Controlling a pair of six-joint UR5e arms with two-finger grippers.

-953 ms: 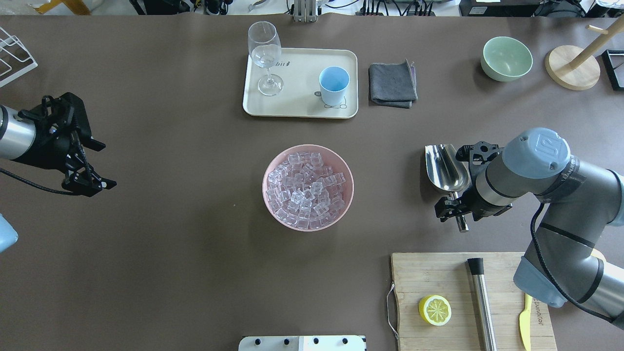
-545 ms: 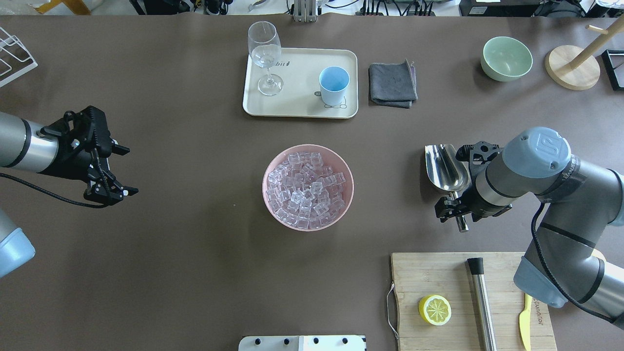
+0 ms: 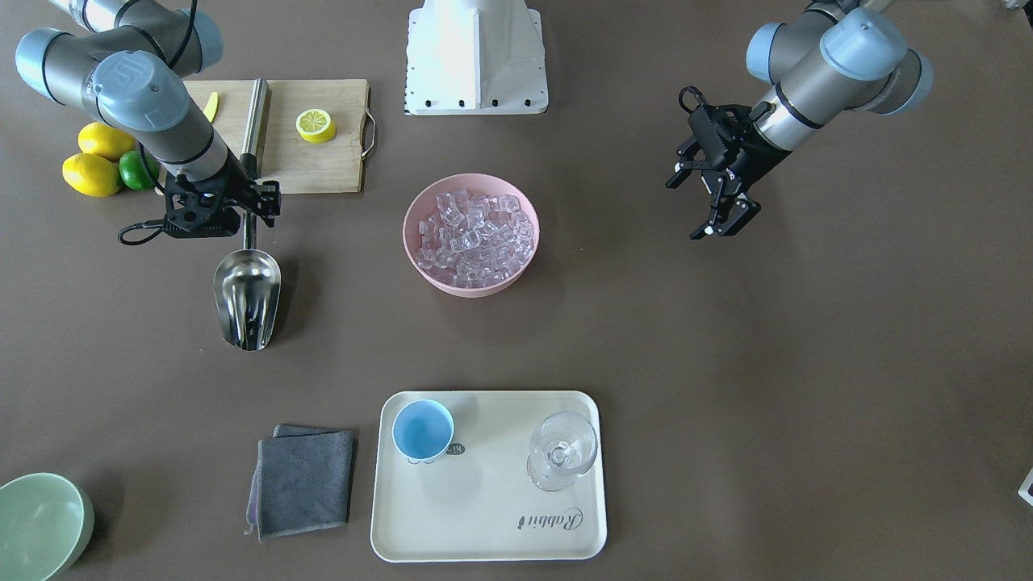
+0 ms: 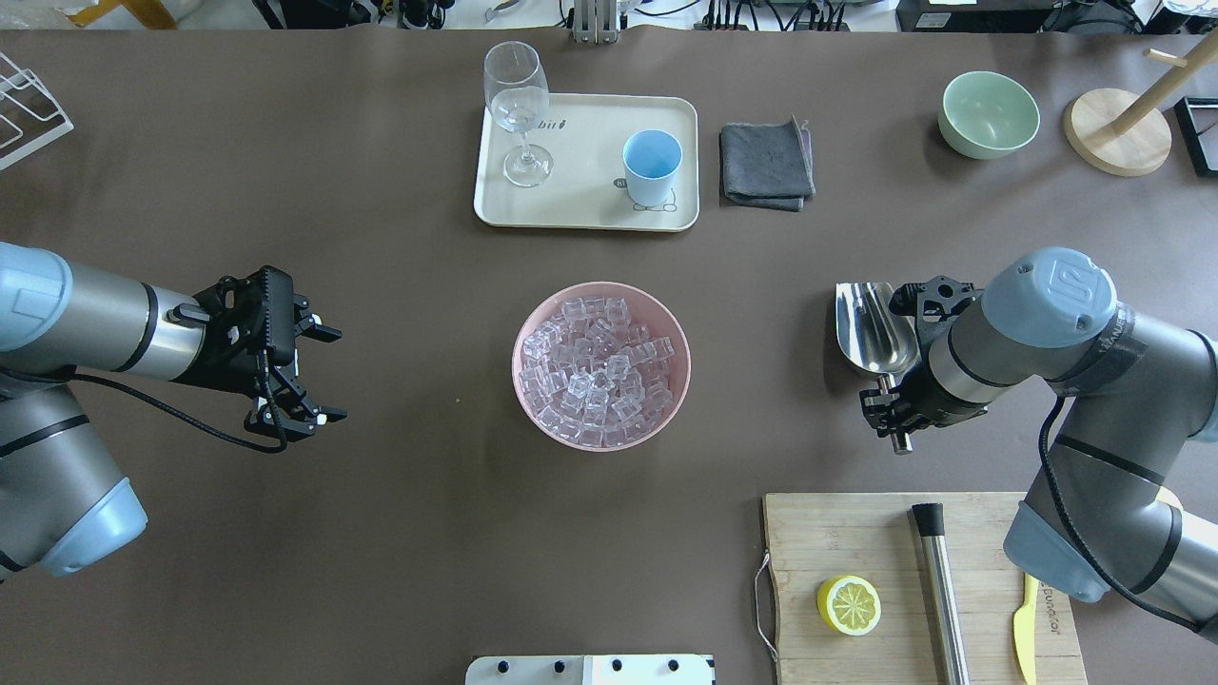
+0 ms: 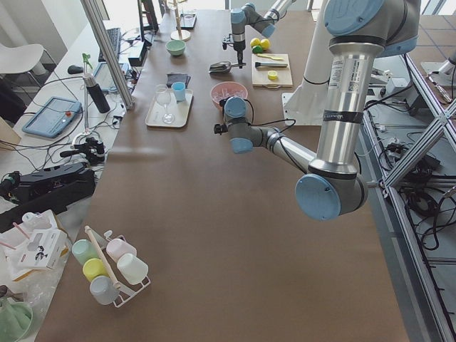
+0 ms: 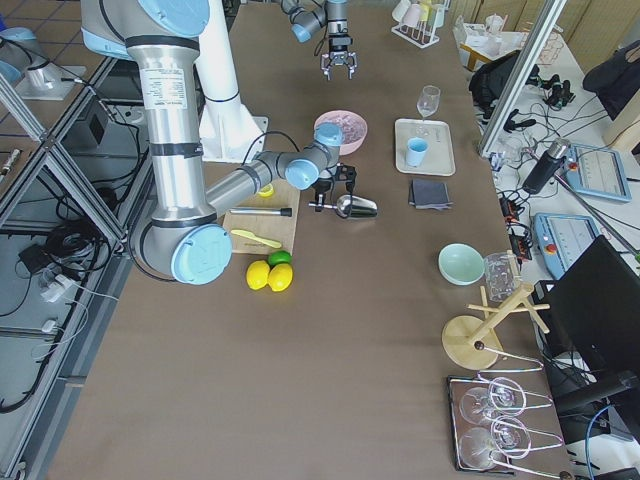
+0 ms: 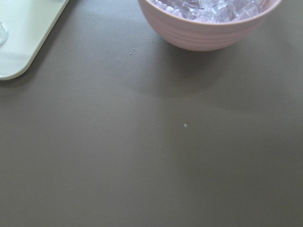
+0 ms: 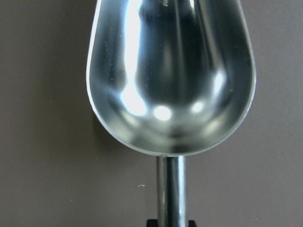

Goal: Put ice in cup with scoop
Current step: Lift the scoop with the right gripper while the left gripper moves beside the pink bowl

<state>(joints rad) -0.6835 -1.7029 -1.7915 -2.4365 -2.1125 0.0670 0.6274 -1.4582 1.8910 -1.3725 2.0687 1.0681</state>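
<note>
The ice (image 4: 601, 366) fills a pink bowl (image 4: 533, 314) at the table's middle, also in the front view (image 3: 472, 234) and the left wrist view (image 7: 208, 5). The light blue cup (image 4: 652, 166) stands upright on a cream tray (image 4: 590, 214), also in the front view (image 3: 422, 429). The steel scoop (image 4: 871, 328) lies low right of the bowl, trough toward the tray. My right gripper (image 4: 890, 414) is shut on its rod handle; the right wrist view shows the empty trough (image 8: 170, 71). My left gripper (image 4: 335, 374) is open and empty, left of the bowl.
A stemmed glass (image 4: 519, 105) stands on the tray. A grey cloth (image 4: 766, 164), a green bowl (image 4: 988, 114) and a wooden stand (image 4: 1118, 128) sit at the back right. A cutting board (image 4: 837, 533) holds a lemon half (image 4: 849, 605) and a steel cylinder (image 4: 942, 595).
My left arm has swung in from the table's left edge toward the pink bowl, gripper still open. My right gripper has closed on the scoop's handle.
</note>
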